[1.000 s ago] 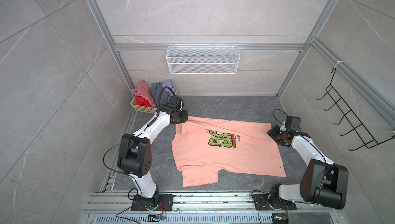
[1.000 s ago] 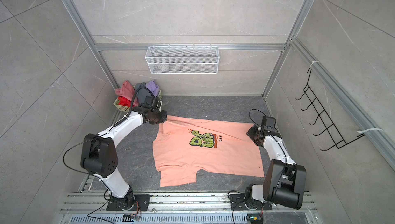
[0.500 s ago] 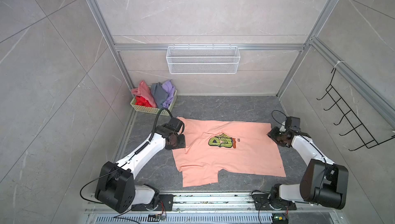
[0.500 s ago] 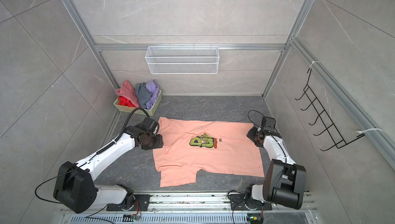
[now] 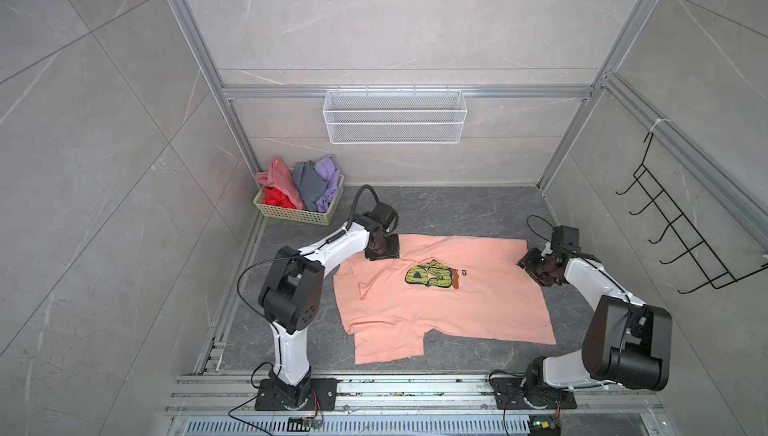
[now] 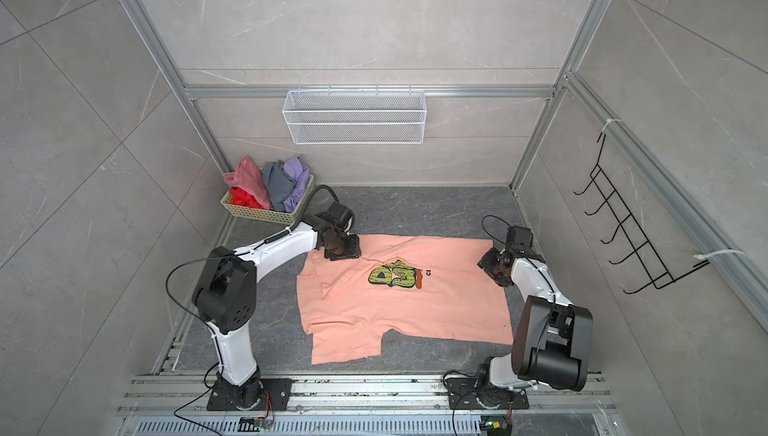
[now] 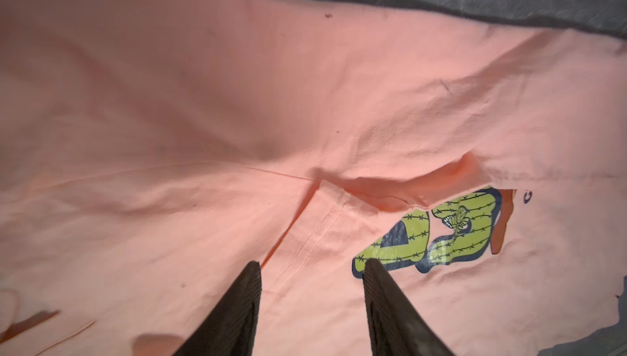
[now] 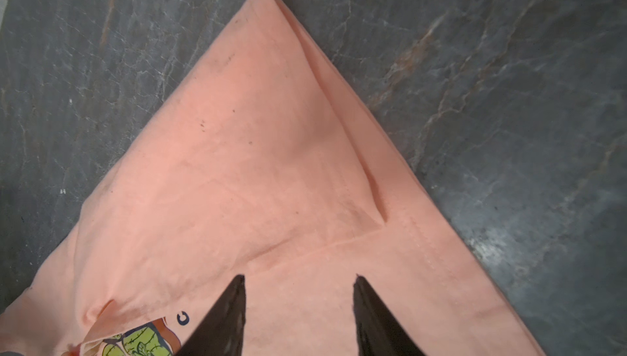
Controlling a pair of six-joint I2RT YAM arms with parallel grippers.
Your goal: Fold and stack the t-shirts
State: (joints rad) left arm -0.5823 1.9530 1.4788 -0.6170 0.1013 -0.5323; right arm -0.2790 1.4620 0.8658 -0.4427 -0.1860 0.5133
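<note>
Peach t-shirt [image 5: 436, 309] lies spread; left fingers [image 7: 234, 313] apart.

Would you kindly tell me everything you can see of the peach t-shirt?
The peach t-shirt is soft, thin cloth, spread fairly flat on the grey floor, creased at one end. Its far edge is folded over, partly covering a green-yellow graphic. One sleeve sticks out at the near edge. The left gripper and right gripper hang over its far corners, jaws open, gripping nothing.
</note>
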